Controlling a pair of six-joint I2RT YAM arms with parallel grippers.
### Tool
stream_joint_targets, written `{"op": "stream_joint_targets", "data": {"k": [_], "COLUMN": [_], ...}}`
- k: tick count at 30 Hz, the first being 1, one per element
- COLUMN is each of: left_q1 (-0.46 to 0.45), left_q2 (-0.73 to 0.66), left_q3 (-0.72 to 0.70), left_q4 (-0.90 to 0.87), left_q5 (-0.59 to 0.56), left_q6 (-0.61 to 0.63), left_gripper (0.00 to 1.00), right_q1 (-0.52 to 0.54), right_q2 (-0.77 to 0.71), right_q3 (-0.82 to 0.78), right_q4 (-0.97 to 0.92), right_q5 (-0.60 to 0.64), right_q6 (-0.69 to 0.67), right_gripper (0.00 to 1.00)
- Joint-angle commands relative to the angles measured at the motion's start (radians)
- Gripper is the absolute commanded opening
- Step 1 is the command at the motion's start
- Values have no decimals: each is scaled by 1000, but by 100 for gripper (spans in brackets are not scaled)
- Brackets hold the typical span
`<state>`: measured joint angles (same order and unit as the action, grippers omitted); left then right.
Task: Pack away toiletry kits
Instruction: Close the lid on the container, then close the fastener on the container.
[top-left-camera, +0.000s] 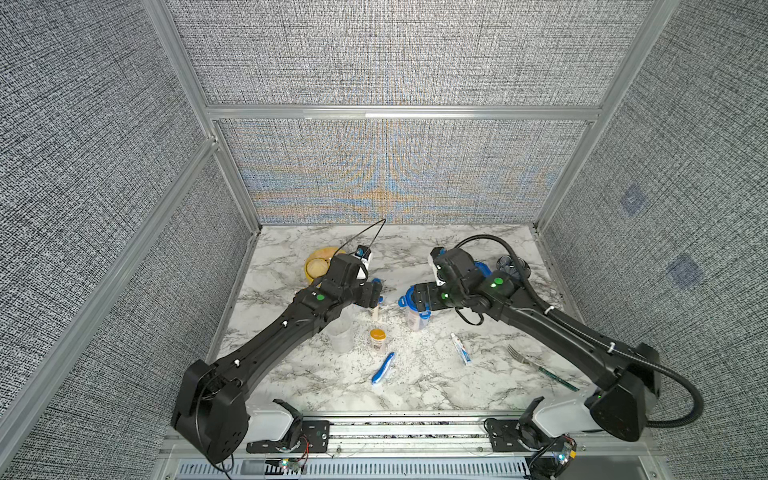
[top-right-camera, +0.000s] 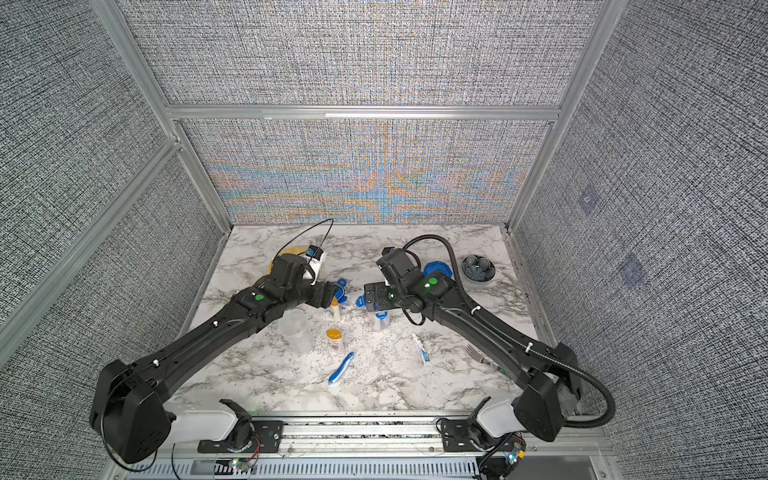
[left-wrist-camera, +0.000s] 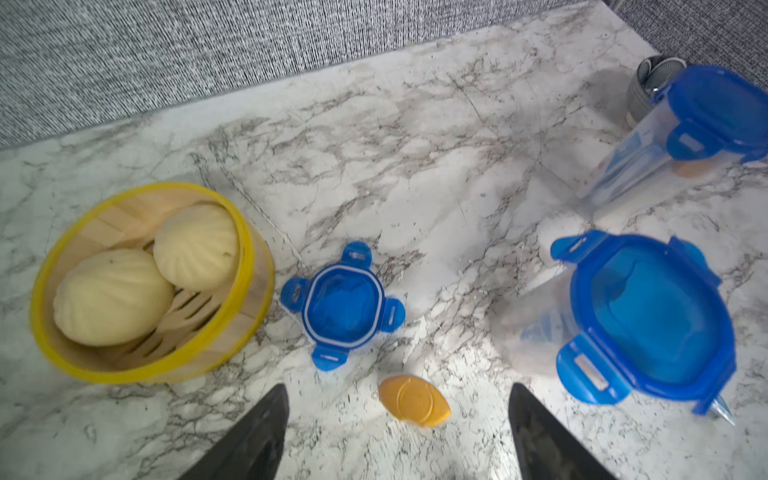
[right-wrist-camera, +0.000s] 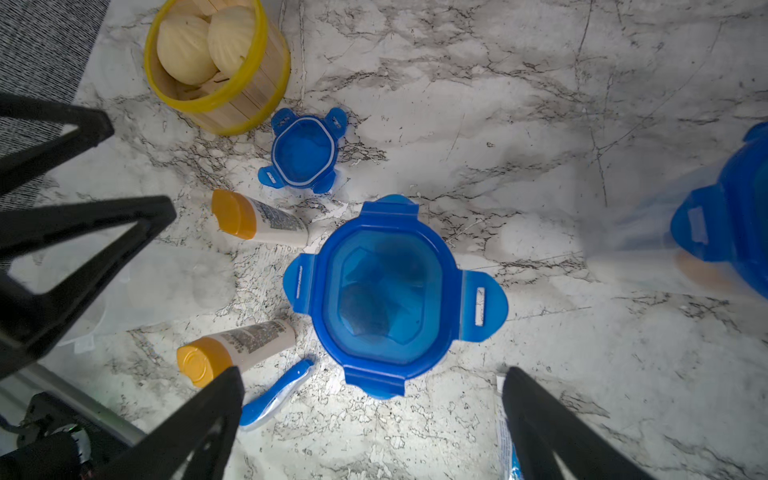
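– Where do the kit things lie?
– Lowest in a top view, on the worktop (top-left-camera: 316, 386), is the folding toothbrush (top-left-camera: 383, 368). Right of it is the toothpaste tube (top-left-camera: 461, 349), just above it an orange-capped bottle (top-left-camera: 378, 340).
– And your fingers?
– My left fingers (left-wrist-camera: 266, 428) are spread, and the cap of a second bottle (left-wrist-camera: 414, 401) shows between them. My right fingers (right-wrist-camera: 536, 415) are spread over the lidded jar (right-wrist-camera: 386, 291). Higher in the top views, the loose lid (left-wrist-camera: 347, 305) lies beside the steamer (left-wrist-camera: 259, 291).

Loose lid (left-wrist-camera: 344, 306) beside steamer (left-wrist-camera: 259, 274), toothbrush (top-left-camera: 383, 368) before bottle (top-left-camera: 378, 340), toothpaste tube (top-left-camera: 461, 349) right of both
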<state>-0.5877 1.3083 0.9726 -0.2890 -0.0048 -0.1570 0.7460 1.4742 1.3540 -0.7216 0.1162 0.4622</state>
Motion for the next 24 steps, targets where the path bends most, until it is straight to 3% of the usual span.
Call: {"op": "stream_joint_targets", "data": {"k": [1,10,24], "left_q1": [6,7,15], "left_q2": [-33,-110,-116], "left_q3": [-37,-96,-104], "left_q4": [73,108,103], "left_q5": [37,63,67], "left_q6": [30,56,56], "left_gripper": [82,84,84], "right_q1": [18,35,51], "right_q2": [51,179,258], "right_q3": [50,148,188], "right_q4": [-73,-116,-137], "right_q5": [66,78,168], "right_q6": [10,17,35], "right_gripper": [99,99,99]}}
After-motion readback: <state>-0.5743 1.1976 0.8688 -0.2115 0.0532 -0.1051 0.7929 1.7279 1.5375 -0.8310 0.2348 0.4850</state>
